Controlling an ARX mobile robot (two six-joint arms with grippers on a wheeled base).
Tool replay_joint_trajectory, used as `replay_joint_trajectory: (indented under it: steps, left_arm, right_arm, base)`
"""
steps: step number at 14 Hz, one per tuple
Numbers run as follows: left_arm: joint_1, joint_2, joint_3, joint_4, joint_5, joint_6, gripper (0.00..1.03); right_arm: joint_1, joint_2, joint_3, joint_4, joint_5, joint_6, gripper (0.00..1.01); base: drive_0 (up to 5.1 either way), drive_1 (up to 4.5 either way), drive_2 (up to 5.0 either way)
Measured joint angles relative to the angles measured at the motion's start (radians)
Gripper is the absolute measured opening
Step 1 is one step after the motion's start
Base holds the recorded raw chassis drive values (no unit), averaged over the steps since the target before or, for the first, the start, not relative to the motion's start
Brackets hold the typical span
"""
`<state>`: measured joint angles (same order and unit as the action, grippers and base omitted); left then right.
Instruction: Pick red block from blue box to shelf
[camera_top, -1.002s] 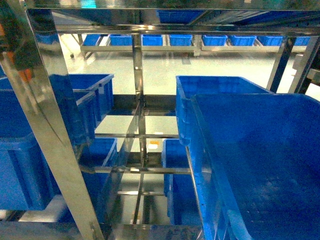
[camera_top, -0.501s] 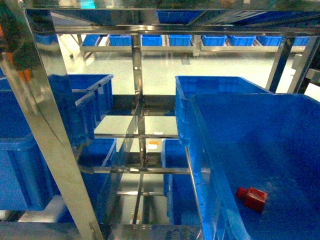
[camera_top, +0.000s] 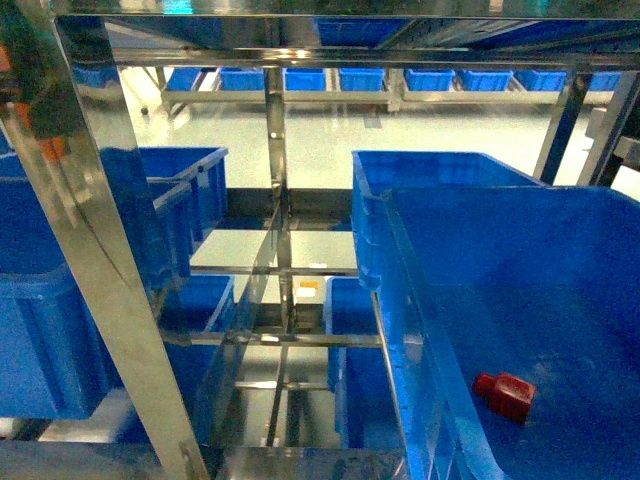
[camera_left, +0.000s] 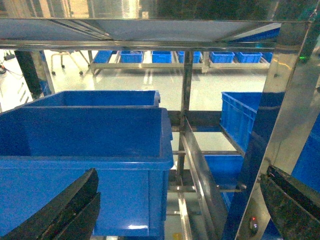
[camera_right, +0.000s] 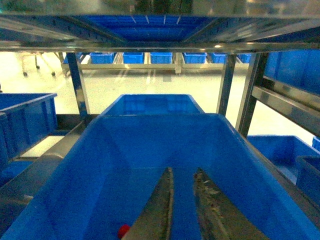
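Observation:
The red block (camera_top: 505, 394) lies on its side on the floor of a dark blue crate (camera_top: 402, 262) on the right of the steel shelf (camera_top: 277, 180). The right wrist view shows it as a small red spot (camera_right: 123, 230) left of my right gripper (camera_right: 183, 171). That gripper hangs over the crate's inside, open by a narrow gap, with nothing between its fingers. My left gripper (camera_left: 182, 202) is wide open and empty in front of another crate (camera_left: 100, 160) and a shelf post (camera_left: 187, 95). The blue box is the crate that holds the red block. Neither gripper shows in the head view.
More dark blue crates (camera_top: 175, 190) sit on the left tiers and lower levels. A slanted mirror-like post (camera_top: 90, 250) crosses the left foreground. A second crate (camera_right: 150, 104) stands behind the right one. Rows of crates (camera_top: 360, 80) line a far rack across the pale floor.
One second ago the right crate's floor was bare. The red block appeared there half a second ago and has since only shifted slightly.

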<state>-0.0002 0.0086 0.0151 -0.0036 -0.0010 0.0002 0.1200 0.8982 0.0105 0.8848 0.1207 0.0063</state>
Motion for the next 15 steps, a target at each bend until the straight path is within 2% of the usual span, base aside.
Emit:
replay_joint_trajectory:
  steps: [1,2,3,4,5,15]
  left_arm:
    - [0.000,0.000,0.000,0.000,0.000,0.000,0.98]
    - [0.000,0.000,0.000,0.000,0.000,0.000,0.98]
    - [0.000,0.000,0.000,0.000,0.000,0.000,0.98]
    - [0.000,0.000,0.000,0.000,0.000,0.000,0.98]
    - [0.000,0.000,0.000,0.000,0.000,0.000,0.98]
    - [0.000,0.000,0.000,0.000,0.000,0.000,0.98]
  right_arm:
    - [-0.017,-0.119,0.002,-0.140,-0.014,-0.003,0.01]
    - [-0.060,-0.222,0.002,-0.226,-0.077,-0.004,0.02]
    - [-0.117,-0.278,0.002,-0.275,-0.107,-0.004,0.02]
    - [-0.126,-0.319,0.002,-0.319,-0.108,-0.004,0.02]
    - [-0.123,-0.362,0.002,-0.358,-0.119,-0.004,0.02]
    - [-0.120,-0.660,0.002,-0.644,-0.119,-0.004,0.02]
  base:
    - [0.0,0.00,0.0]
    - [0.0,0.00,0.0]
    - [0.0,0.00,0.0]
    - [0.0,0.00,0.0]
    - [0.0,0.00,0.0]
    - [0.0,0.00,0.0]
